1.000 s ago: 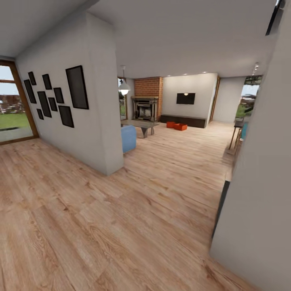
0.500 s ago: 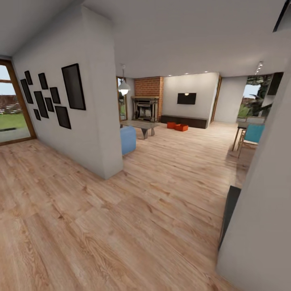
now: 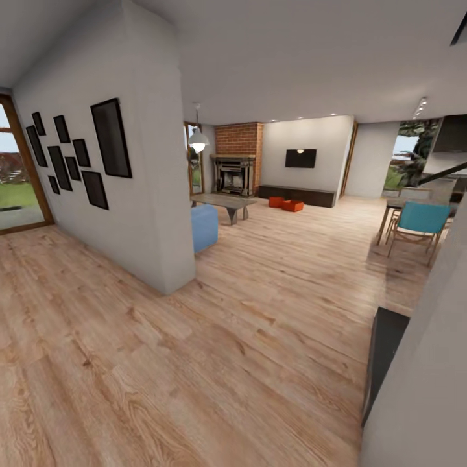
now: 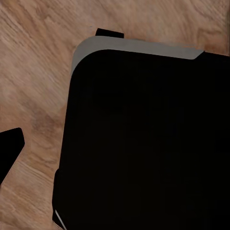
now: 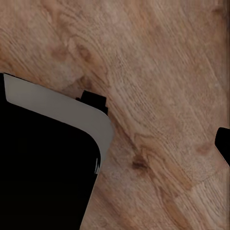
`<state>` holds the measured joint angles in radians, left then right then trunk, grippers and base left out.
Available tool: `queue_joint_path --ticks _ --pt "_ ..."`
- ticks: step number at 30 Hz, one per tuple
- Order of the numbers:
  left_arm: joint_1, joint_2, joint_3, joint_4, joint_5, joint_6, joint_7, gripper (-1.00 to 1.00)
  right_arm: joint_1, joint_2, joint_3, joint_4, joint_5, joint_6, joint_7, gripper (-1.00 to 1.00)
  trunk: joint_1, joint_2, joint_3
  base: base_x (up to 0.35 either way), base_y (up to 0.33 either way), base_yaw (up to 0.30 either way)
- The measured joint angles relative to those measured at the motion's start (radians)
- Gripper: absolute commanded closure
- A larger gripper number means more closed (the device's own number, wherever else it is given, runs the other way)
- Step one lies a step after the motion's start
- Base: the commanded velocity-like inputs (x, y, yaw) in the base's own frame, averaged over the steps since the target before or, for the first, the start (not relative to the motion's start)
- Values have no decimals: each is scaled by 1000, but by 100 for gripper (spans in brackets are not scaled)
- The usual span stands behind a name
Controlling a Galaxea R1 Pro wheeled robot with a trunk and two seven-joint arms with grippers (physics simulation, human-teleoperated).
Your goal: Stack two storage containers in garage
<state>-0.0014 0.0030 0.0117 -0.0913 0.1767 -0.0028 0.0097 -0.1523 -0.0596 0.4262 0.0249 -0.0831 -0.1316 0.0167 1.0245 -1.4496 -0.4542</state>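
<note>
Far across the living room, the two storage containers (image 3: 275, 202) (image 3: 292, 205) are small orange-red bins side by side on the light wood plank floor (image 3: 259, 311). They lie in front of the long low dark cabinet (image 3: 305, 195), under the black wall TV (image 3: 300, 158) and right of the red-brick fireplace (image 3: 237, 161). In the wrist views I see the robot's black base (image 4: 143, 143) (image 5: 43, 172) over wood planks. One dark fingertip (image 4: 9, 148) pokes in at the left wrist view's edge, another fingertip (image 5: 224, 143) at the right wrist view's edge. Nothing is held there.
A white partition wall (image 3: 143, 194) with black picture frames juts in on the left. A blue armchair (image 3: 204, 227) and a low coffee table (image 3: 224, 202) stand behind it. A pale wall (image 3: 428, 389) with a dark panel (image 3: 386, 357) is close on the right, beyond it a blue chair (image 3: 421, 220).
The camera has moved forward and the whole picture has shifted. The near right wall has slid aside, uncovering the blue chair and dining corner. The containers lie where they were.
</note>
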Motion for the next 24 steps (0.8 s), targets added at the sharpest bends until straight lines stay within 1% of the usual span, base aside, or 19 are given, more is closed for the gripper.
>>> queue_joint_path --ticks 7,13,24 --pt "0 0 0 0 0 -1 0 -100 0 2 -3 0 -4 2 0 -100 0 0 0 324 0 0" --pt "0 0 0 0 0 -2 0 -100 0 4 -1 0 1 6 0 -100 0 0 0 324 31 -10" --pt "0 -4 0 0 0 -4 0 -100 0 4 0 0 4 10 0 -100 0 0 0 323 125 -219"
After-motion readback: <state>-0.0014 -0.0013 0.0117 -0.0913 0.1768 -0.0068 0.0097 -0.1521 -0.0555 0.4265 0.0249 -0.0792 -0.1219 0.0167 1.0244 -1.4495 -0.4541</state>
